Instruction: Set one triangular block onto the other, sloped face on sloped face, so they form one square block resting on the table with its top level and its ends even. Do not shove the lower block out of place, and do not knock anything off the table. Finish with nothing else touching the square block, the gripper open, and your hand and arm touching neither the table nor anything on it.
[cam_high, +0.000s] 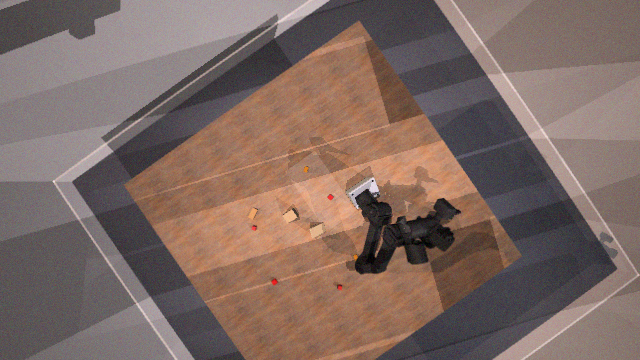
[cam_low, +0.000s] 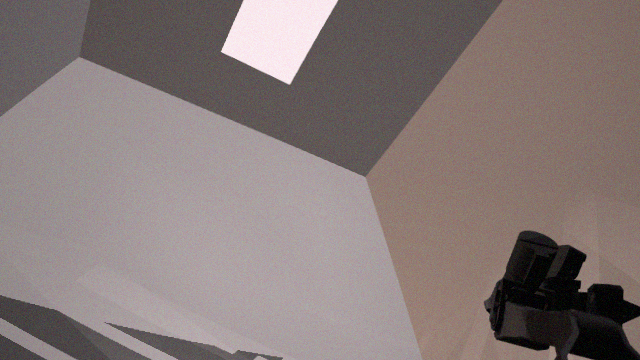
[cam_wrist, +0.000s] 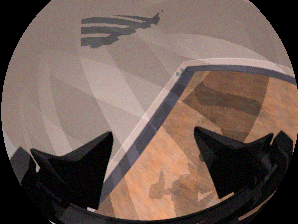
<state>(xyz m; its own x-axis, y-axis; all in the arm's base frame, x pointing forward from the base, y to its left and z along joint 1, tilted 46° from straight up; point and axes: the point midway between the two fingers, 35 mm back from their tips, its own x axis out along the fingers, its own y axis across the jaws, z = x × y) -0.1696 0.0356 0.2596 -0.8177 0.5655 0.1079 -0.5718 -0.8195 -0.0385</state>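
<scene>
Two pale wooden blocks stand apart near the table's middle in the top view: one block (cam_high: 290, 216) at the left, the other block (cam_high: 316, 230) a little to the right and lower. They look like the triangular blocks, but their slopes are too small to read clearly. My gripper (cam_high: 454, 223) (cam_wrist: 153, 133) is open and empty, raised well to the right of both blocks and pointing away from them. The wrist view shows neither block. The exterior view shows only part of the arm (cam_low: 535, 325), no blocks.
A small tan-orange block (cam_high: 253, 214) lies left of the pale blocks. Small red cubes (cam_high: 330, 197) (cam_high: 254, 228) (cam_high: 274, 282) (cam_high: 340, 287) and orange pieces (cam_high: 306, 169) (cam_high: 356, 257) are scattered around. The arm's pale base plate (cam_high: 356, 189) is right of the blocks on the wooden table (cam_high: 320, 100).
</scene>
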